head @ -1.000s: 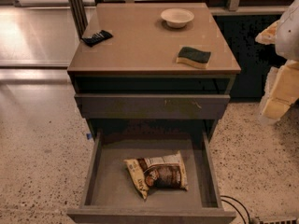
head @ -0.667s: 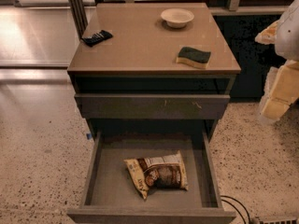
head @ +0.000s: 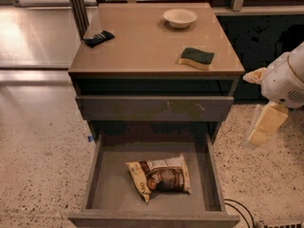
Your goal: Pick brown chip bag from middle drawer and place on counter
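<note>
The brown chip bag [head: 160,176] lies flat on the grey floor of the open middle drawer [head: 109,184], slightly right of centre, cream ends and dark centre panel showing. The drawer is pulled fully out below the tan counter [head: 142,42]. My gripper [head: 265,123] hangs off the right side of the cabinet, to the right of and above the drawer, well apart from the bag. It hangs from the white arm [head: 287,80] at the right edge.
On the counter sit a white bowl [head: 180,17] at the back, a green-and-yellow sponge [head: 196,58] at the right and a small black packet [head: 98,38] at the left. A shut grey drawer front [head: 154,108] lies above the open drawer. A black cable [head: 240,210] lies on the speckled floor.
The arm and gripper at the right have come lower and a little leftward toward the cabinet. The bag, drawer and counter items have not moved.
</note>
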Tool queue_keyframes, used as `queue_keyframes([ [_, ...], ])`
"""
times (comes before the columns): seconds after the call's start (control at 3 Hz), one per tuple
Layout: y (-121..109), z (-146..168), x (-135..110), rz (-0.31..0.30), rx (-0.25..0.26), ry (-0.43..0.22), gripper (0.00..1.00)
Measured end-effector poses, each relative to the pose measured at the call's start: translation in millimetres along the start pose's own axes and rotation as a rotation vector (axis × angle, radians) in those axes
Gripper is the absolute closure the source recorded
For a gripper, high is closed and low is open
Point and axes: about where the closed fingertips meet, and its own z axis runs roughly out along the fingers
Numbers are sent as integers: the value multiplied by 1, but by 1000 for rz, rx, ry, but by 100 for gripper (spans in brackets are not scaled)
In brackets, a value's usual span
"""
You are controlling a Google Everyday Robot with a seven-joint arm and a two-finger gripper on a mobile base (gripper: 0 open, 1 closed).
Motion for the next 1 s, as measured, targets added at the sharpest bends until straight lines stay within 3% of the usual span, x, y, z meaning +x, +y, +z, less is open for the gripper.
queue_keyframes([
  [0.33,-3,66,16,24,-35,-50,0],
  [0.67,3,131,17,25,-89,-59,0],
  [1.0,15,172,9,23,-153,-69,0],
])
